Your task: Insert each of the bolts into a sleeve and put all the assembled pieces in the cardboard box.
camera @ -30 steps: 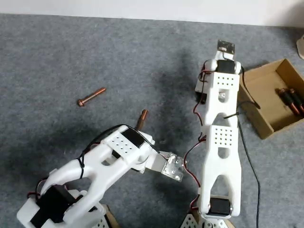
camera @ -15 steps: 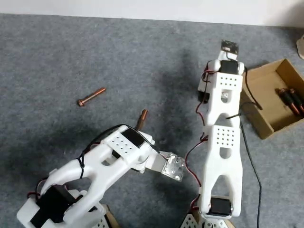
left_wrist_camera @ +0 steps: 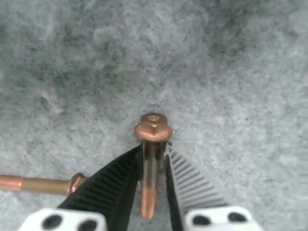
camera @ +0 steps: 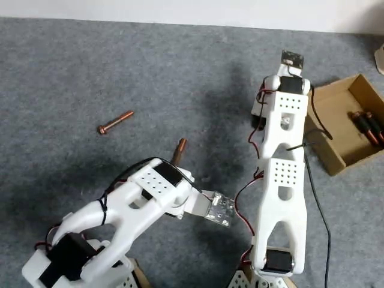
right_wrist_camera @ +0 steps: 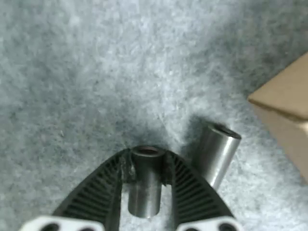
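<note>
Grey carpet [camera: 120,66]: left gripper [left_wrist_camera: 154,150] clamps a bolt [left_wrist_camera: 153,129], unmoved. Right gripper [right_wrist_camera: 146,159], closed on a sleeve [right_wrist_camera: 145,190] with a second sleeve [right_wrist_camera: 215,154] just beside, has edged toward the box [camera: 335,120].

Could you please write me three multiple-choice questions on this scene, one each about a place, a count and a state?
1. Where does the loose bolt lie?
A. on the back of an arm
B. on the grey mat
C. in a person's hand

2. How many sleeves does the right wrist view show?
A. one
B. two
C. four

3. What is the left gripper shut on?
A. a nut
B. nothing
C. a copper bolt

Answers:
1 B, since it lies alone on the mat, apart from both arms.
2 B, since the held sleeve sits in the right gripper and the free sleeve is beside it on the mat.
3 C, since the gripper clamps the bolt's shank just below its head.
</note>
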